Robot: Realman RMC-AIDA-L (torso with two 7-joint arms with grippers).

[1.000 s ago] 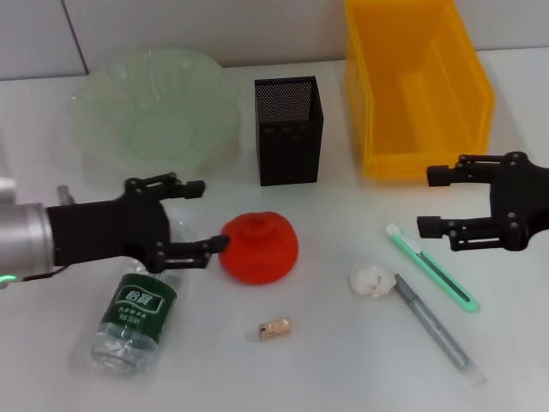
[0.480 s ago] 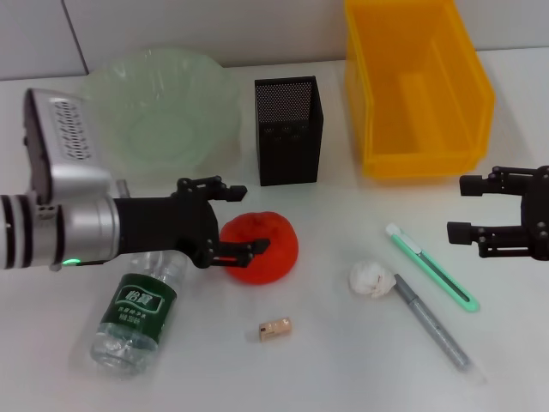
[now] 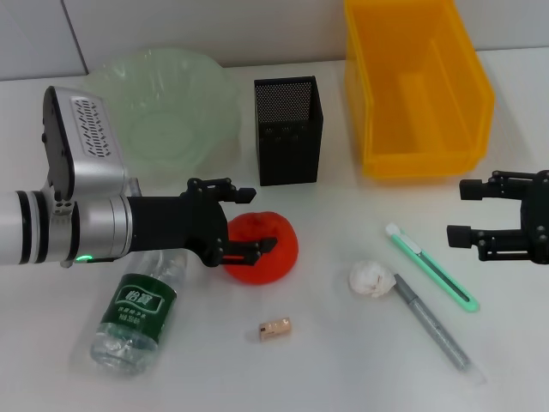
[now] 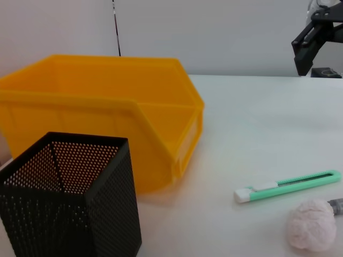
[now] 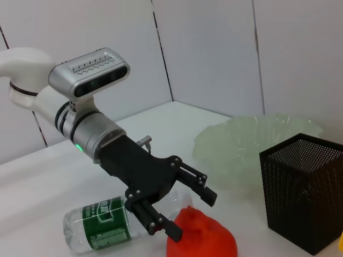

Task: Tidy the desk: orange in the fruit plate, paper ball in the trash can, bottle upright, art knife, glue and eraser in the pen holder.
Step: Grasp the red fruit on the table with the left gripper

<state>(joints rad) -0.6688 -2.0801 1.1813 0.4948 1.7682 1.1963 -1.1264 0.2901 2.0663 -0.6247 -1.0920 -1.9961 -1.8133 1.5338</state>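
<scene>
Here, in the head view, the left gripper (image 3: pixel 244 221) straddles the orange (image 3: pixel 262 247) at table centre, fingers spread, gripping nothing; the fruit plate (image 3: pixel 163 107) lies at ten o'clock. The right gripper (image 3: pixel 459 213) hangs open at three o'clock. The orange looks firm, round and slippery: best pinched across its widest girth. The left wrist view shows the trash can (image 4: pixel 107 115), pen holder (image 4: pixel 69 203) and paper ball (image 4: pixel 312 226). The right wrist view alone reveals the fingers (image 5: pixel 169 227) above the fruit's shoulders.

Bottle (image 3: pixel 135 313) label: white chars on green (too small to read).
</scene>
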